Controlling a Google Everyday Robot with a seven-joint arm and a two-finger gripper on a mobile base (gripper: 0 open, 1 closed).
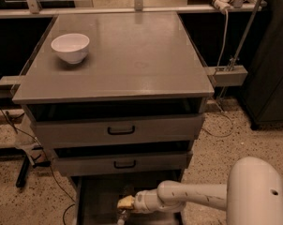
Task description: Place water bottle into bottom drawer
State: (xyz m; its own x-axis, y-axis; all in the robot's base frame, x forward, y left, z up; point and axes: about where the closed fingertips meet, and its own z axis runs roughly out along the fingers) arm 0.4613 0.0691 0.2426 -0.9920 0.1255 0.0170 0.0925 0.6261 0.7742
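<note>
Gripper (126, 202) hangs low inside the open bottom drawer (98, 198), left of its middle, the water bottle (121, 216) just at its near tip; whether it grasps the bottle I cannot tell.

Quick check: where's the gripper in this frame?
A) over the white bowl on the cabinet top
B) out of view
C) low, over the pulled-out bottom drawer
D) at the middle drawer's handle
C: the gripper is low over the open bottom drawer, below the middle drawer, while the white bowl sits far from it on the cabinet top.
</note>
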